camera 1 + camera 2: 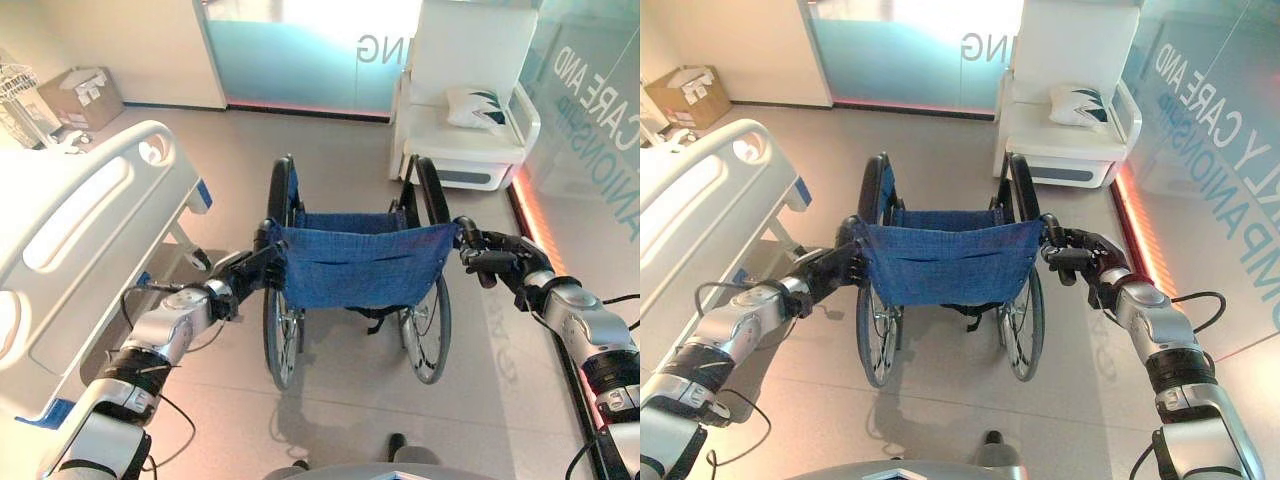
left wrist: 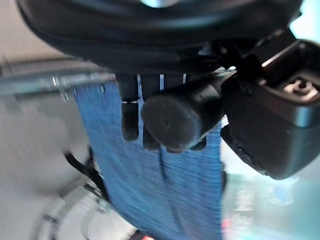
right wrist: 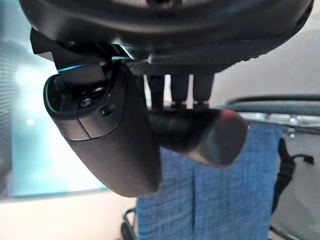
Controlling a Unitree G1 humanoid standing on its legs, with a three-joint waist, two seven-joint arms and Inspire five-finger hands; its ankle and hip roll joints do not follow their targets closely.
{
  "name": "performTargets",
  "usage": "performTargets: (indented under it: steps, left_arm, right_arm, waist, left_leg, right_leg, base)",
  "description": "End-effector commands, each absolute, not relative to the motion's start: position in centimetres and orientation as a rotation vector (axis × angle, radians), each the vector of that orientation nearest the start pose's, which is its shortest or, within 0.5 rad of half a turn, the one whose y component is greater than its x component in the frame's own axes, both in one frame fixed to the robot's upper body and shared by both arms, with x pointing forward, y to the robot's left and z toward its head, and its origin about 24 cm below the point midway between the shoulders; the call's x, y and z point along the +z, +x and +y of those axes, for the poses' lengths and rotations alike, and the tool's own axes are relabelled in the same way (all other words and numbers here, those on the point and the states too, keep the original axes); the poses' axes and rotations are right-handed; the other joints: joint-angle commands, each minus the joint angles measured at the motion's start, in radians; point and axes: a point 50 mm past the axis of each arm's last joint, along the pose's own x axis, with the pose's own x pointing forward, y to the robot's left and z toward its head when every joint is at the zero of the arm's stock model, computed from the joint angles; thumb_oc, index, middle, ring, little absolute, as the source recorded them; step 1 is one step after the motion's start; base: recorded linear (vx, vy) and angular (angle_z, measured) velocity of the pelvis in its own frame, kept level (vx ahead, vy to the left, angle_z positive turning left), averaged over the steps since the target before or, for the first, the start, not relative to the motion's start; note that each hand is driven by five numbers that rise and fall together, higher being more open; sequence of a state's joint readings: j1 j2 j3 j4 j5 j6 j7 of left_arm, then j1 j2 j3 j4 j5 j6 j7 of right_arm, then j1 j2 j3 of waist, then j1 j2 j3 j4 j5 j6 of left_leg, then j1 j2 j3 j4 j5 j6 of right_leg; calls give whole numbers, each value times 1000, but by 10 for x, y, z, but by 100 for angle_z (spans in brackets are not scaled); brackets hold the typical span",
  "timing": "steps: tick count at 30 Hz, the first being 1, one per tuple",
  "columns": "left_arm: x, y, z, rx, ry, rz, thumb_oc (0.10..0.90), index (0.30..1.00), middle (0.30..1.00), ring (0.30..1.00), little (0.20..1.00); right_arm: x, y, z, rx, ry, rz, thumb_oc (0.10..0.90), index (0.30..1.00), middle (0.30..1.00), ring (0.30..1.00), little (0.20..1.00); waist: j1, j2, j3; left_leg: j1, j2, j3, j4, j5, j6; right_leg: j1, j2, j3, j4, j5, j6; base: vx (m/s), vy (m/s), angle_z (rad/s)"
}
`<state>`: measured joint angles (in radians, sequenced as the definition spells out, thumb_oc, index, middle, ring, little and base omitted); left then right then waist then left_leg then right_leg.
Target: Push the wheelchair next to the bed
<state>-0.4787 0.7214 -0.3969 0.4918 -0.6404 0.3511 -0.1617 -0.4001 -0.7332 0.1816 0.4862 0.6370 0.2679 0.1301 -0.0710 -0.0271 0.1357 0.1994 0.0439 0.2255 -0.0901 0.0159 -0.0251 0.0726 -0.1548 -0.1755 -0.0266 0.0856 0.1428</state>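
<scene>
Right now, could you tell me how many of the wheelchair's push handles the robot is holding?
2: the left hand is curled round the left push handle, and the right hand round the right push handle of the wheelchair.

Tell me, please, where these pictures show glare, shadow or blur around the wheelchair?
Left eye view: the glass wall behind the wheelchair glares white at the top, and the chair's shadow falls on the floor toward the camera. Left wrist view: the left hand on its push handle is fairly sharp, the blue backrest streaked with blur. Right wrist view: the right hand grips its handle, background soft.
</scene>
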Motion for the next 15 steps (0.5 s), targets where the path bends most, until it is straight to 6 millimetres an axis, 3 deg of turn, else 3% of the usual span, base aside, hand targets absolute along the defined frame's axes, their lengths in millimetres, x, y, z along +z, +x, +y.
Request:
performTargets:
  steps: [1,6,12,15]
  left_arm:
    - [143,374,219,-221,352,199,400,300,300,300,300]
    - [146,380,228,-188,432,260,400,300,300,300,300]
    - [146,389,223,-171,370,327,400,300,300,300,300]
    - [143,391,223,-155,332,362,400,300,300,300,300]
  right_arm:
    - [116,339,-172,618,-48,122,400,300,300,300,300]
    - [122,347,-183,562,-111,139,400,300,300,300,300]
    - [134,360,-200,462,-155,192,400,300,300,300,300]
    - [141,367,-201,447,-170,211,400,300,300,300,300]
  waist:
    - [-2,48,-22]
    - [-12,63,-11]
    - [-29,75,3]
    - [-28,69,3]
  left_leg:
    - [-64,-111,-10,108,-87,74]
    - [-61,-119,-31,108,-88,80]
    - [-60,-122,-45,127,-99,84]
    - [-55,-121,-33,134,-108,80]
  right_leg:
    - [-76,-12,27,279,-47,14]
    - [-121,-31,60,390,18,6]
    - [-184,-43,97,530,87,5]
    - [-192,-51,79,502,85,5]
  base:
    - [-5,84,1]
    - [-2,103,4]
    - [29,63,7]
    - [125,-40,-2]
